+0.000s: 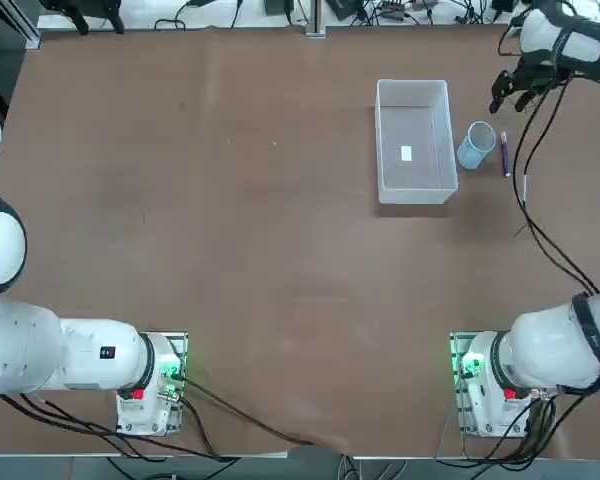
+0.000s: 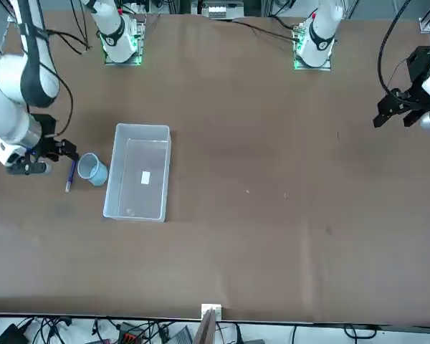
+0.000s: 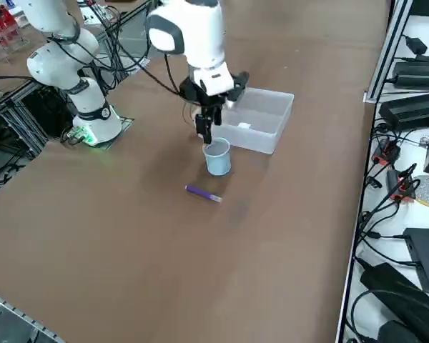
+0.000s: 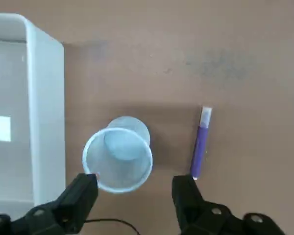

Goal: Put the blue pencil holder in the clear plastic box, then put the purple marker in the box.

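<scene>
On the table (image 1: 230,250) are one blue pencil holder (image 1: 476,144), one clear plastic box (image 1: 414,190) and one purple marker (image 1: 505,154).

1. Stood upright just beside the clear plastic box (image 1: 414,142) on its right-arm side: the blue pencil holder (image 1: 476,145), with only a narrow gap between cup and box wall.
2. Lay flat just beyond the cup, on its side away from the box: the purple marker (image 1: 505,154), apart from it by a slim strip of table.
3. Hung above the cup with fingers spread wider than its rim: the right gripper (image 4: 137,196).
4. Left bare inside the box: the floor, save a small white label (image 1: 407,153).
5. Left bare everywhere else: the brown table (image 1: 230,230).
</scene>
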You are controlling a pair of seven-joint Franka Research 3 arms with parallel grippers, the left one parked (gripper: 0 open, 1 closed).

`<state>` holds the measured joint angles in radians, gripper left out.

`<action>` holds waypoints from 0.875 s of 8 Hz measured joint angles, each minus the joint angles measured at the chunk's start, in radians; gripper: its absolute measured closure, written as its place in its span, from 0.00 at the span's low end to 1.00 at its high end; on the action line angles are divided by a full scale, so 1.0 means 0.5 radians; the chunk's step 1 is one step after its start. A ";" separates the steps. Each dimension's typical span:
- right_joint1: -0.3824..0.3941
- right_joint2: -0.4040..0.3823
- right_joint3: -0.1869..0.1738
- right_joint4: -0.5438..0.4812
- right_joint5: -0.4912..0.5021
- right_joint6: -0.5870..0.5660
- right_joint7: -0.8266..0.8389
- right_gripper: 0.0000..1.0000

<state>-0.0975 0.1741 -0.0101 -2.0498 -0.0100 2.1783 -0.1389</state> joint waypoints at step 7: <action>-0.019 0.256 0.000 -0.062 -0.001 0.210 -0.011 0.18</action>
<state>-0.1069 0.3019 -0.0102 -2.0806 -0.0106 2.2832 -0.1445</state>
